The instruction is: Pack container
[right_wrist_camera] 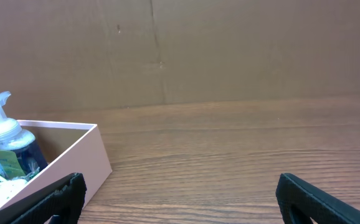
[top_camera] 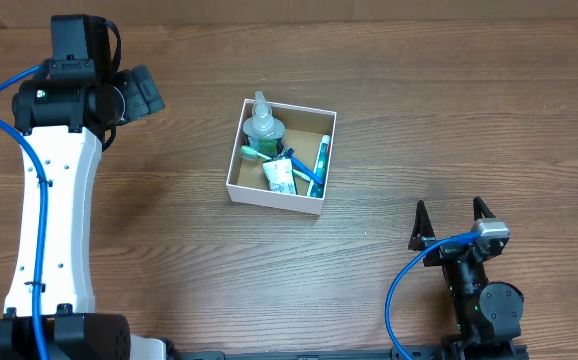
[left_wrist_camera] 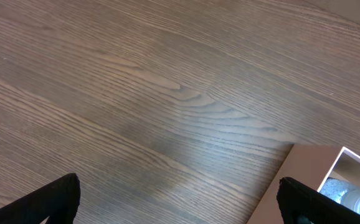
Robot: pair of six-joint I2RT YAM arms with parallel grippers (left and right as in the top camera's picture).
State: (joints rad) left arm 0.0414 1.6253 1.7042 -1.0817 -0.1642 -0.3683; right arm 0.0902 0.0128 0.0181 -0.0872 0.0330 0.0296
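Note:
The container (top_camera: 275, 197), a square white box with a brown inside, sits mid-table. In it are a clear pump bottle (top_camera: 263, 125), a green packet (top_camera: 280, 178), a blue-green toothbrush and a tube (top_camera: 321, 160). The box corner shows in the left wrist view (left_wrist_camera: 304, 171) and its wall in the right wrist view (right_wrist_camera: 74, 155), with the pump bottle (right_wrist_camera: 5, 143) inside. My left gripper (left_wrist_camera: 180, 202) is open and empty over bare table left of the box. My right gripper (top_camera: 452, 225) is open and empty at the front right, apart from the box; it also shows in the right wrist view (right_wrist_camera: 180, 199).
A brown cardboard wall (right_wrist_camera: 180, 50) stands behind the table's far edge. The left arm's white body (top_camera: 54, 210) runs along the left side. Blue cables trail from both arms.

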